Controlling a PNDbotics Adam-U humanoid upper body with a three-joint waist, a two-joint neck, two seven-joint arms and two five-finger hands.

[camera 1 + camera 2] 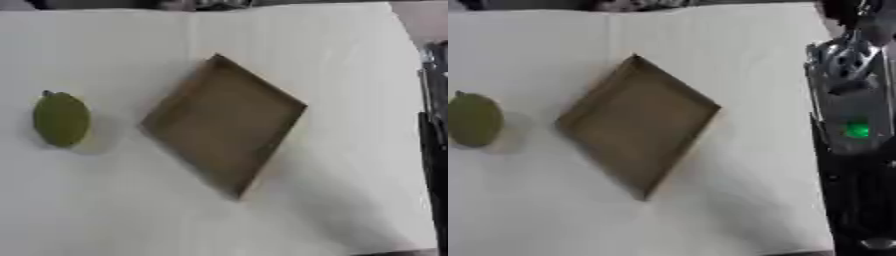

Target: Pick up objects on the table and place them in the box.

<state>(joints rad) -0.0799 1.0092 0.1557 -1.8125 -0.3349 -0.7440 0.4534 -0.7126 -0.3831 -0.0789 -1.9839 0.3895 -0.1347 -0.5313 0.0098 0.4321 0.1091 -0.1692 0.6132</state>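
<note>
Box, brown, shallow, turned like a diamond, sits mid-frame on white table, nothing inside. Green fruit lies at left edge, well apart from box. Right arm runs down right edge, green light on it; its hand not visible, state unknown. Left hand out of view.

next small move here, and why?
Probably bring a hand over the green fruit to grasp it. It lies alone on the white table, left of the brown box, which looks empty, and no hand is near it. Only the right arm shows, at the right edge.
</note>
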